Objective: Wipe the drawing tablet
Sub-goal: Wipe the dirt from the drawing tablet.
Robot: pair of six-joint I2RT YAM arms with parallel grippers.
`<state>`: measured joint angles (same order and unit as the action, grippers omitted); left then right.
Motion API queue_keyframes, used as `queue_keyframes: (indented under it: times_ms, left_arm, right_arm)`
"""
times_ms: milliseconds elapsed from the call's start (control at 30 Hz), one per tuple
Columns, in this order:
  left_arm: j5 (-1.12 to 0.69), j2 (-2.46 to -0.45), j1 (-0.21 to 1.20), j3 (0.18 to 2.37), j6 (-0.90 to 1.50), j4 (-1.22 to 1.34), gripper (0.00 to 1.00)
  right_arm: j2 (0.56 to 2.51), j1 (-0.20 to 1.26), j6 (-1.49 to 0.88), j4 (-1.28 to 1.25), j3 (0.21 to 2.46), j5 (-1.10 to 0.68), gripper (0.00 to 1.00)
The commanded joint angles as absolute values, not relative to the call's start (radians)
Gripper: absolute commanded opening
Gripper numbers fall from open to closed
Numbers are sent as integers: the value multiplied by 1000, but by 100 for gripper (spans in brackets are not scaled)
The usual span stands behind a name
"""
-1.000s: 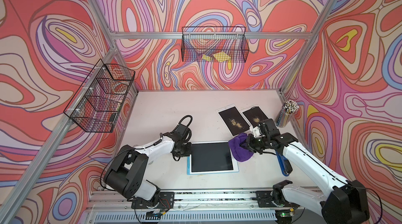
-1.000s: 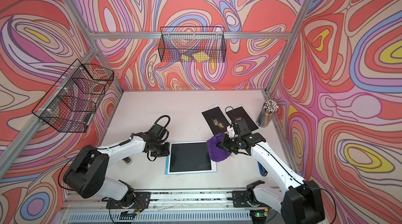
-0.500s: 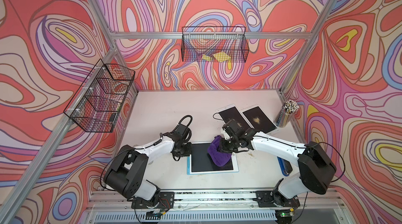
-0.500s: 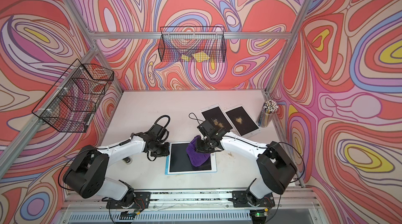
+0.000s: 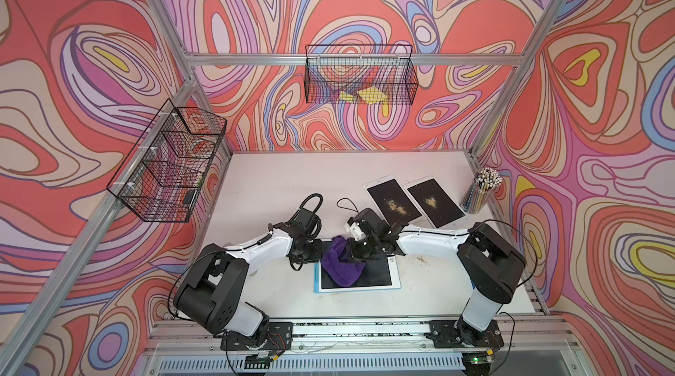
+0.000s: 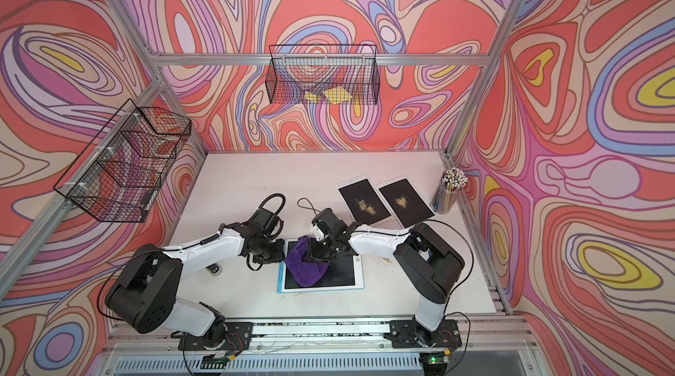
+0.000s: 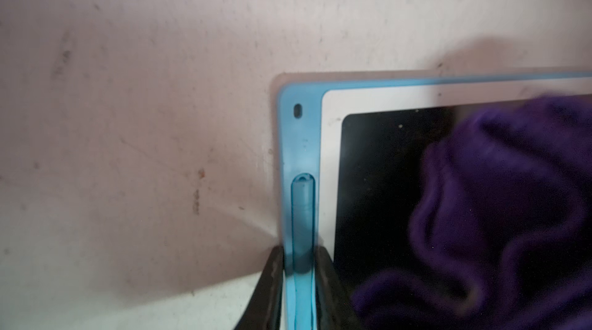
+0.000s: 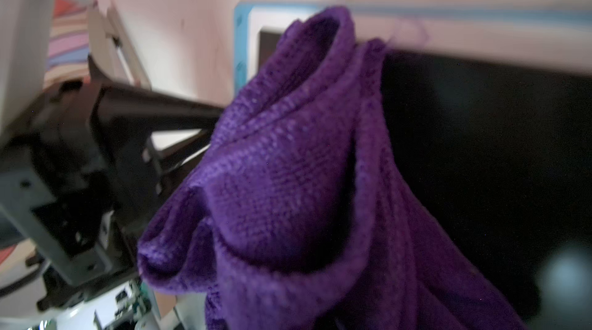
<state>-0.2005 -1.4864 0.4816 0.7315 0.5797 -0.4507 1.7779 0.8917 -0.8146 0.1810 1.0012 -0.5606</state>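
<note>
Left wrist: left pincer (image 7: 299, 256) astride drawing tablet (image 7: 378, 184) rim

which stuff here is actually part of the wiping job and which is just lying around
In use: drawing tablet, purple cloth, right hand gripping the cloth, left hand clamping the tablet's blue edge.
Lying about: two dusty tablets, pencil cup, back wire basket, side wire basket.

Blue-edged, white-framed, black-screen rect. drawing tablet (image 5: 380, 273) lies flat on white table (image 5: 274, 180), front-centre, w/ crumpled purple knit cloth (image 5: 343, 269) bunched over screen's left half.
</note>
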Motion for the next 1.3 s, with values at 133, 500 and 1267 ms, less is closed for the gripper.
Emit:
queue_keyframes:
  times_ms: [133, 500, 1267]
  left_arm:
    - [-168, -1485, 471, 712, 581, -482, 21]
    - [-170, -1478, 471, 709, 581, -484, 20]
    - [-175, -1480, 470, 709, 582, -475, 21]
  right_arm:
    - [1890, 1109, -1018, -96, 984, -813, 0]
    - [1519, 921, -966, 0, 824, -787, 0]
    - [1442, 529, -680, 412, 688, -542, 0]
